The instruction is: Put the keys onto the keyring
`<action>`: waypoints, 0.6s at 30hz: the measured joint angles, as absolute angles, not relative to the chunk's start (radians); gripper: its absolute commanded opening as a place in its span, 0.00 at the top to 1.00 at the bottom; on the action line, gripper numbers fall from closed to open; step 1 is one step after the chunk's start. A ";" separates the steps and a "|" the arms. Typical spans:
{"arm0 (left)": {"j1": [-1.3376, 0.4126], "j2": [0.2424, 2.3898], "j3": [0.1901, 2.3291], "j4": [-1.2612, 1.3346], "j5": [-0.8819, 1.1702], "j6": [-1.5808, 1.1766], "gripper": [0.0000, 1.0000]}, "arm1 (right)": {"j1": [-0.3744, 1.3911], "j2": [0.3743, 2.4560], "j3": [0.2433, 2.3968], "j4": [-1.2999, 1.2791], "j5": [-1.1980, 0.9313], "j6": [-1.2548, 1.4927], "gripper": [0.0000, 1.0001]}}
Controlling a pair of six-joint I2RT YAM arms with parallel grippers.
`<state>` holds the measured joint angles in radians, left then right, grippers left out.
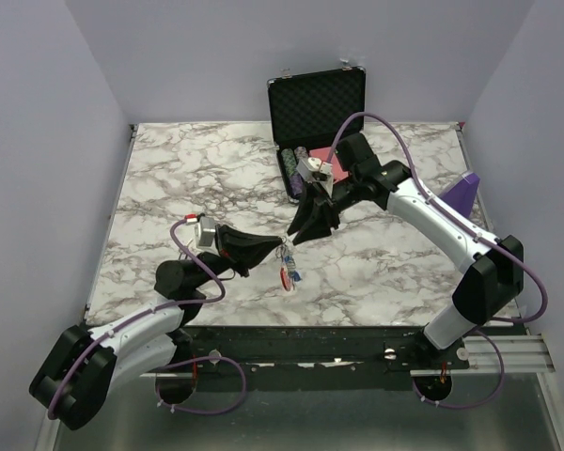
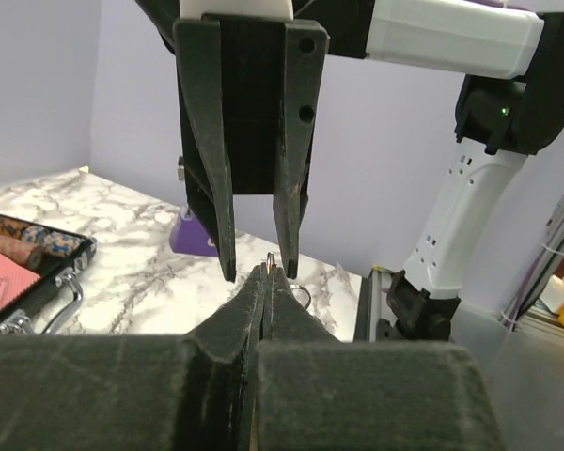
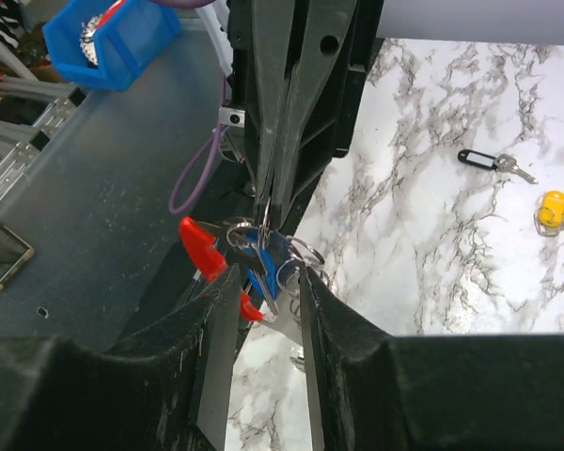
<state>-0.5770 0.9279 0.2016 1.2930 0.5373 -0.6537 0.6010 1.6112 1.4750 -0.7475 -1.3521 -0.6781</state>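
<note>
Keyring [image 3: 203, 252]: a red-and-silver loop hanging in the air over the near part of the marble table [image 1: 169, 178], just under the tips of the left gripper [image 2: 265, 277].
Keys on it: a blue tag [image 3: 263, 265] and a few silver split rings [image 3: 305, 254] are bunched against the red part. The key blades are too tangled to tell apart.
Left claw: the fingers are pressed together with no gap. They pinch a thin silver loop at the top of the bunch, and everything dangles from that pinch.
Right gripper [image 3: 265, 282]: its jaws are a little apart and hold nothing. The fingertips sit close to the hanging bunch, one on each side, and point at the left tips. Whether they touch the metal cannot be told.
Loose keys: a dark-tagged key [image 3: 493, 162] and a yellow-tagged key [image 3: 550, 209] lie flat on the marble. They are near each other and well apart from the bunch.
Case [image 1: 315, 113]: black, with its lid up, at the far edge of the table. Rows of poker chips [image 1: 294, 164] lie inside.
Purple object [image 1: 465, 193]: at the right edge of the table, beside the right arm.
Blue bin [image 3: 108, 38]: off the table, above a grey metal surface, with small parts inside.
</note>
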 measured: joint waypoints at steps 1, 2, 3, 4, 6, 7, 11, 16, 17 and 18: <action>-0.577 0.936 0.202 1.293 0.543 -0.659 1.00 | 0.601 1.611 1.474 -0.744 -1.356 -0.674 0.63; -0.577 0.942 0.202 1.293 0.548 -0.661 1.00 | 0.601 1.611 1.473 -0.740 -1.359 -0.671 0.64; -0.577 0.945 0.202 1.293 0.553 -0.664 1.00 | 0.601 1.611 1.471 -0.734 -1.360 -0.668 0.65; -0.577 0.945 0.202 1.293 0.555 -0.666 1.00 | 0.601 1.611 1.469 -0.728 -1.362 -0.662 0.66; -0.577 0.945 0.204 1.293 0.558 -0.669 1.00 | 0.601 1.611 1.463 -0.712 -1.364 -0.643 0.66; -0.577 0.945 0.205 1.293 0.558 -0.671 1.00 | 0.601 1.611 1.460 -0.704 -1.364 -0.635 0.67; -0.577 0.945 0.208 1.294 0.558 -0.677 1.00 | 0.601 1.611 1.454 -0.675 -1.364 -0.601 0.67; -0.577 0.945 0.208 1.294 0.557 -0.679 1.00 | 0.609 1.611 1.451 -0.647 -1.365 -0.573 0.67; -0.577 0.945 0.208 1.294 0.555 -0.679 1.00 | 0.611 1.611 1.450 -0.643 -1.365 -0.568 0.67; -0.577 0.945 0.208 1.294 0.553 -0.680 1.00 | 0.614 1.611 1.449 -0.640 -1.366 -0.564 0.67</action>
